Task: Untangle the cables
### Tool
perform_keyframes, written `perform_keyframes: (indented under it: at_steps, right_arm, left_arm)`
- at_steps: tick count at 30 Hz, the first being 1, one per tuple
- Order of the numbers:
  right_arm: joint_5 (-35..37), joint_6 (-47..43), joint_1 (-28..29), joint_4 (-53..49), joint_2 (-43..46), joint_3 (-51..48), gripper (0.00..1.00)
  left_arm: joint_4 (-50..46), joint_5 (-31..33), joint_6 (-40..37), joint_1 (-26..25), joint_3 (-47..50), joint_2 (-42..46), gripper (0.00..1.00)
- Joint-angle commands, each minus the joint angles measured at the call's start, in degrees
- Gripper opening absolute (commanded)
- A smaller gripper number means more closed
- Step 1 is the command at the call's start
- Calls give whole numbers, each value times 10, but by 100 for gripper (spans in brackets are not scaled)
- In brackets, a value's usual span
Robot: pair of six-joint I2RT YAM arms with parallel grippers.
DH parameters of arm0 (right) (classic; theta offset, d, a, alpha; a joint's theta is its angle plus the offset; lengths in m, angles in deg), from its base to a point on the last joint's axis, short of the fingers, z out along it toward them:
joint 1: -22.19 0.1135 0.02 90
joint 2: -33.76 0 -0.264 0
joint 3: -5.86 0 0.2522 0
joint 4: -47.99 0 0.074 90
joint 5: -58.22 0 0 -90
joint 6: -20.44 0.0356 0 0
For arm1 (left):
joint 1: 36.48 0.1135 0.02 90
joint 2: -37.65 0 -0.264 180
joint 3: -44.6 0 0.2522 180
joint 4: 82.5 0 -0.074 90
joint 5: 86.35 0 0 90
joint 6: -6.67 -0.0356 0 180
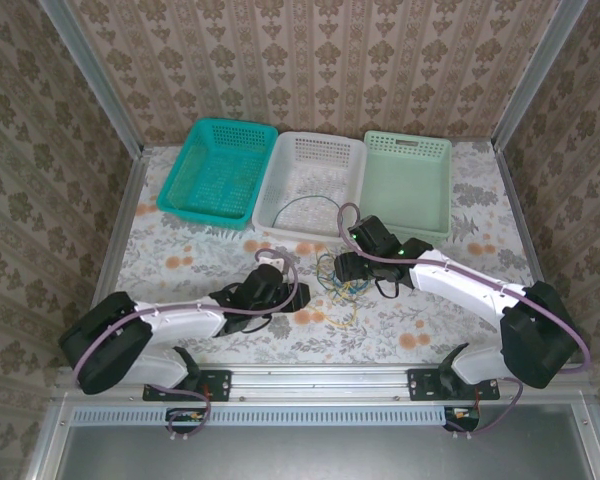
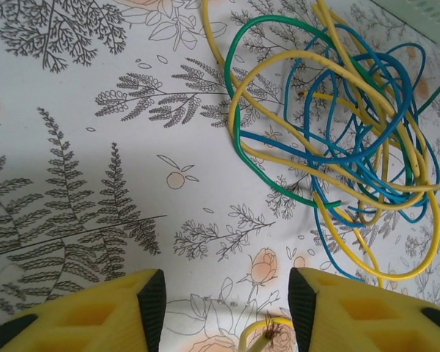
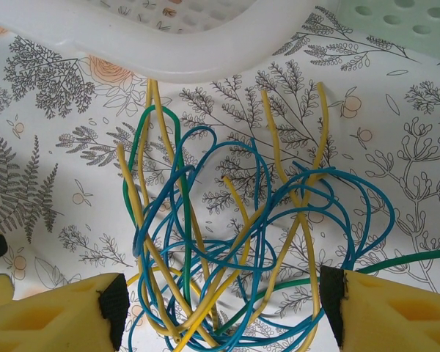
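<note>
In the top external view the cables (image 1: 346, 293) are lying in a loose yellow, green and blue tangle on the flowered table (image 1: 180, 262), near its middle and in front of the white basket (image 1: 270, 188). One more thin wire (image 1: 310, 205) is curling inside that basket. A teal basket (image 1: 178, 178) is sitting to its left and a pale green basket (image 1: 408, 142) to its right. The left gripper (image 1: 267, 280) is hovering low just left of the tangle, and the right gripper (image 1: 346, 264) is hanging at the tangle's far edge.

In the left wrist view the left gripper (image 2: 227, 301) is standing with its yellow fingers (image 2: 150, 295) well apart and clamping nothing. A frayed yellow cable end (image 2: 261, 337) is poking up between them, closer to the right-hand finger, and no pad is touching it. The main tangle is lying ahead, toward the upper right.

In the right wrist view the right gripper (image 3: 224, 302) is standing wide open, its fingers (image 3: 114, 302) straddling the near part of the tangle without pressing on any wire. The yellow strands are reaching up to the white basket's rim, and one green cable (image 3: 405, 258) is running off to the right, beside the right-hand finger
</note>
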Motion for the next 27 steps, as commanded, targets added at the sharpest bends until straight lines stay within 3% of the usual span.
perform_keyframes:
  at_steps: [1, 10, 22, 27]
  right_arm:
    - [10, 6, 2, -12, 4, 11, 74]
    - [-22, -27, 13, -3, 13, -12, 78]
    - [-35, -35, 22, 9, -45, -25, 75]
    - [-36, -35, 22, 3, -59, -24, 67]
  left_arm:
    - [20, -8, 4, -9, -23, -19, 38]
    - [-8, 7, -6, -5, -24, 3, 0]
    - [-149, 11, -73, 39, -58, 131, 0]
    - [-197, 16, -91, 64, -59, 191, 0]
